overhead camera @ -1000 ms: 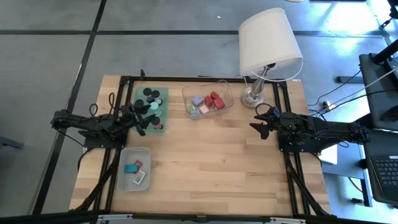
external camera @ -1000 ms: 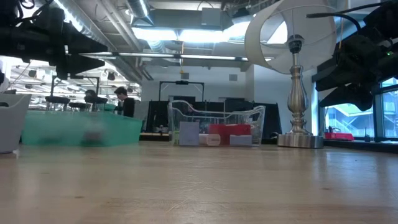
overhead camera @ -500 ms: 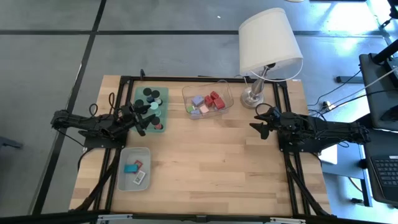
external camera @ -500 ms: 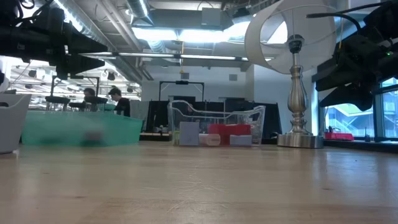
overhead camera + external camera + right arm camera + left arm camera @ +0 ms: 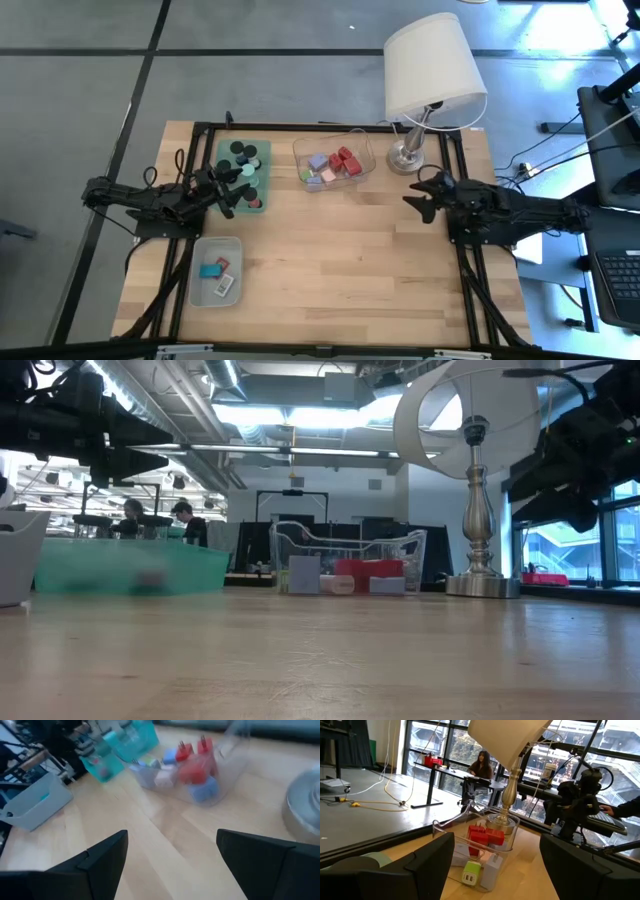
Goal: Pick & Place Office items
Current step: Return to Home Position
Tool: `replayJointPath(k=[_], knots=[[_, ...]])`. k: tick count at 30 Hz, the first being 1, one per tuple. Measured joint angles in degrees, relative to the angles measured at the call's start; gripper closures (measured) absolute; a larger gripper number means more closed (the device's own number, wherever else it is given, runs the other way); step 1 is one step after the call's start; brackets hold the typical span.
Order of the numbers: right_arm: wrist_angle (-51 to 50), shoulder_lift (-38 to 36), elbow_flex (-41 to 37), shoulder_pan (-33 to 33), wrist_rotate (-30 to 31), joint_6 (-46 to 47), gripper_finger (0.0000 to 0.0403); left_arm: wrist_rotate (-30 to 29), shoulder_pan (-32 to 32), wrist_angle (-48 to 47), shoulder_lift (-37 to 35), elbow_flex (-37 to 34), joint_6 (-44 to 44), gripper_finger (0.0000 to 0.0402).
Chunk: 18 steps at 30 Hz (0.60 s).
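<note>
Over the wooden surface (image 5: 340, 250), the left gripper (image 5: 232, 194) hangs open and empty at the edge of the green tray (image 5: 220, 165) of black caps (image 5: 243, 152). The right gripper (image 5: 412, 188), fingers also spread, hovers near the lamp (image 5: 405, 158). Red blocks (image 5: 345, 160) sit in the clear tray (image 5: 300, 150).

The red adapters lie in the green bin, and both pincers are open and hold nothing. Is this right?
Not quite: the red adapters lie in the clear bin, as the high view shows. The left pincer and the right pincer are open and hold nothing, as you say.
</note>
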Motion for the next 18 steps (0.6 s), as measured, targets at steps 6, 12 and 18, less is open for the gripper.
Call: replayJointPath(k=[6, 12, 18], knots=[[8.49, -5.49, 0.0, 0.0, 2.16, -16.31, 0.0096, 0.0, 0.0, 0.0, 0.0, 0.0, 0.0, 0.0111], [23.72, -7.23, -0.61, -0.02, 2.07, -35.89, 0.0096, 0.02, 0.0, 0.0, 0.0, 0.0, 0.0, 0.0111], [33.4, -7.24, -4.64, -0.02, -1.98, -40.08, 0.0096, 0.02, 0.0, 0.0, 0.0, 0.0, 0.0, 0.0111]])
